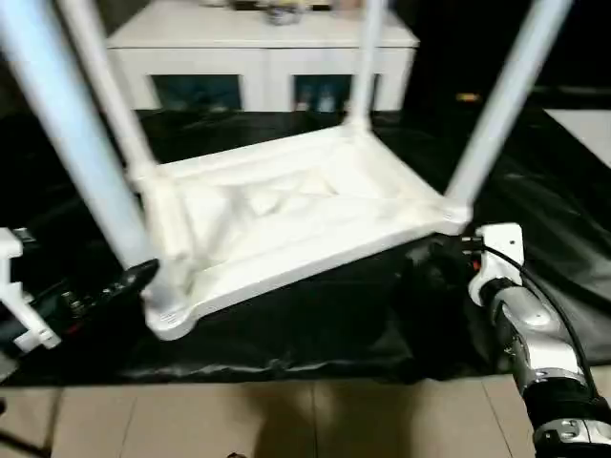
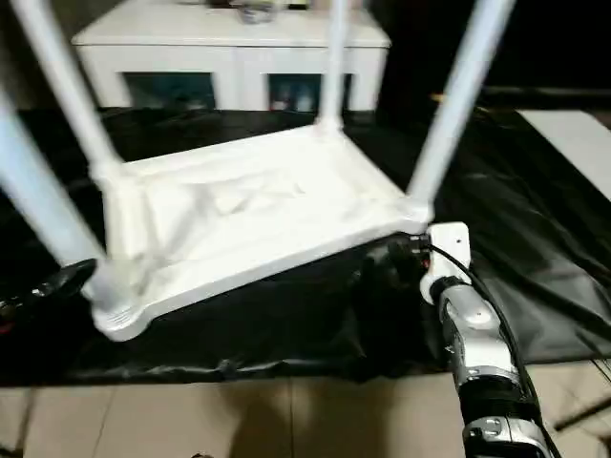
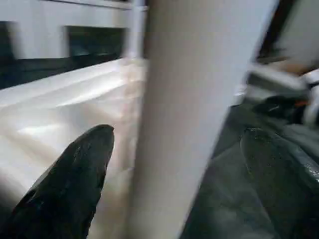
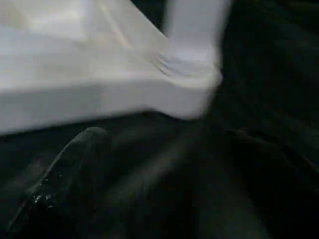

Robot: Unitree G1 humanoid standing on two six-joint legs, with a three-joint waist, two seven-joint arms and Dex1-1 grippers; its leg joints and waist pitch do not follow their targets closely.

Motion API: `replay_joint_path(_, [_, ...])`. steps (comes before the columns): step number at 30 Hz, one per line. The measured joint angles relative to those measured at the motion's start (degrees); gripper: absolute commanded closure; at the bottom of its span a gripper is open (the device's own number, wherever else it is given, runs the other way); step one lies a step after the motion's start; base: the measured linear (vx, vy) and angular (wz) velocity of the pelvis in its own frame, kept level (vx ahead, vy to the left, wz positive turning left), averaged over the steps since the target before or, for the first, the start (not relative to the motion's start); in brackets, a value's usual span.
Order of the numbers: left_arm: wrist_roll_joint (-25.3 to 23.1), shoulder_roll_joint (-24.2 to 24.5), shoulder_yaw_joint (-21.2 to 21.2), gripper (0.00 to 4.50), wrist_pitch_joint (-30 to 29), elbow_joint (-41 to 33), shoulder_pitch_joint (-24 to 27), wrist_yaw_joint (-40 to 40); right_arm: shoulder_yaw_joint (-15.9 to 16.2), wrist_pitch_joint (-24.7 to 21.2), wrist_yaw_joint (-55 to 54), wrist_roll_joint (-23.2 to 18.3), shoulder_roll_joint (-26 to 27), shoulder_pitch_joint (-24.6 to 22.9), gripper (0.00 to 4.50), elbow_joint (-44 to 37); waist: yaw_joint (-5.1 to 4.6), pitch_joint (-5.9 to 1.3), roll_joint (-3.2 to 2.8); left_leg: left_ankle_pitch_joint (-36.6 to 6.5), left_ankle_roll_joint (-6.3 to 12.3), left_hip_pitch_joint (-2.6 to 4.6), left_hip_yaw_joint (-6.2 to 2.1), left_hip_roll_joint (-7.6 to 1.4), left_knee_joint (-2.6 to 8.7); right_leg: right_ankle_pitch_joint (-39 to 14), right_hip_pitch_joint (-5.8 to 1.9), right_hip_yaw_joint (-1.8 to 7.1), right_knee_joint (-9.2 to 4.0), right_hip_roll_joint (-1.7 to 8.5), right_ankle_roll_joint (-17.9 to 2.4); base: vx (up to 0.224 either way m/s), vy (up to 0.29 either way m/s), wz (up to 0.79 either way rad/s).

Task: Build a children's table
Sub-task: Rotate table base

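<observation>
Both arms' fingers spread: left fingers (image 3: 75, 184) flank a table leg (image 3: 194, 114); cabinet (image 1: 263, 48) behind.

A black sheet (image 1: 315, 324) covers the work table (image 1: 239, 420); the upturned children's table (image 1: 286, 219) rests on it.

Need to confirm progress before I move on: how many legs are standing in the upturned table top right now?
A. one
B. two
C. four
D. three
C: the children's table lies top-down on the black sheet, and a leg rises from each of its four corners.
</observation>
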State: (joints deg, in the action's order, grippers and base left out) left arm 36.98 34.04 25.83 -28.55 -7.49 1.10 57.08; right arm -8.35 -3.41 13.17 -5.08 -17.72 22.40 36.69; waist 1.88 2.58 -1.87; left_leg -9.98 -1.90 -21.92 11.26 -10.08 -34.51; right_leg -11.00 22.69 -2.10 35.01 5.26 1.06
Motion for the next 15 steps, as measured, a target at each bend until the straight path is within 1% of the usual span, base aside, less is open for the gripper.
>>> replay_joint_path(2, [0.28, 0.02, -1.26, 0.00, -0.06, 0.96, -1.65, 0.50, 0.34, -1.22, -0.57, 1.05, 0.01, 0.81, 0.11, 1.04, -0.31, -0.01, -0.03, 0.01, -0.03, 0.00, -0.07, 0.00, 0.01, 0.16, 0.18, -0.06, 0.02, 0.00, -0.14, 0.000, 0.000, 0.00])
replay_joint_path(4, [-1.66, 0.10, -3.57, 0.00, 1.15, 3.78, -4.18, 0.68, 1.60, -1.72, -0.69, 1.99, 0.24, 3.75, 0.11, 4.82, -0.60, -0.01, -0.03, 0.02, -0.05, 0.01, -0.12, 0.00, 0.03, 0.25, 0.38, -0.11, 0.07, -0.01, -0.24, 0.000, 0.000, 0.00])
replay_joint_path(5, [-2.40, 0.18, -4.01, 0.00, 1.72, 4.56, -4.51, 0.69, 1.99, -1.64, -0.65, 2.43, 0.43, 4.61, 0.11, 5.60, -0.63, -0.01, -0.03, 0.02, -0.05, 0.01, -0.14, -0.01, 0.04, 0.26, 0.39, -0.14, 0.08, -0.01, -0.25, 0.000, 0.000, 0.00])
replay_joint_path(7, [-3.96, 0.19, -6.18, 0.00, 2.29, 6.42, -5.50, 0.83, 2.32, -1.15, 0.05, 2.56, 1.22, 7.57, 0.11, 9.28, -0.56, -0.01, -0.04, 0.02, -0.06, 0.02, -0.13, -0.01, 0.04, 0.36, 0.41, -0.12, 0.11, -0.01, -0.41, 0.000, 0.000, 0.00])
replay_joint_path(8, [-3.99, 0.19, -7.16, 0.00, 2.09, 6.35, -5.63, 1.14, 2.81, -0.67, 0.76, 2.55, 1.71, 9.21, 0.11, 11.01, -0.35, -0.01, -0.05, 0.02, -0.06, 0.00, -0.11, -0.01, 0.03, 0.48, 0.42, -0.11, 0.11, -0.01, -0.61, 0.000, 0.000, 0.00])
replay_joint_path(10, [-3.83, 0.17, -8.40, 0.00, 1.50, 5.67, -5.91, 1.57, 3.54, 0.09, 1.44, 2.55, 2.38, 10.51, 0.11, 11.96, -0.02, -0.01, -0.05, 0.02, -0.06, 0.00, -0.07, -0.01, 0.03, 0.53, 0.40, -0.11, 0.07, 0.00, -0.69, 0.000, 0.000, 0.00])
replay_joint_path(14, [-1.58, 0.92, -11.55, 0.00, -3.07, 0.20, -5.66, 2.78, 4.53, 2.27, 4.93, 3.00, 4.47, 14.43, 0.11, 16.66, 0.74, -0.01, -0.02, -0.02, -0.06, -0.14, 0.10, 0.00, 0.05, 0.62, 0.38, -0.03, 0.00, 0.03, -0.87, 0.000, 0.000, 0.00])
replay_joint_path(15, [-0.74, 1.10, -12.31, 0.00, -4.15, -0.99, -5.68, 2.97, 4.77, 2.66, 5.68, 3.18, 4.63, 15.13, 0.11, 17.98, 0.74, 0.00, 0.02, -0.03, -0.08, -0.16, 0.11, 0.00, 0.05, 0.62, 0.39, -0.04, -0.02, 0.03, -0.87, 0.000, 0.000, 0.00])
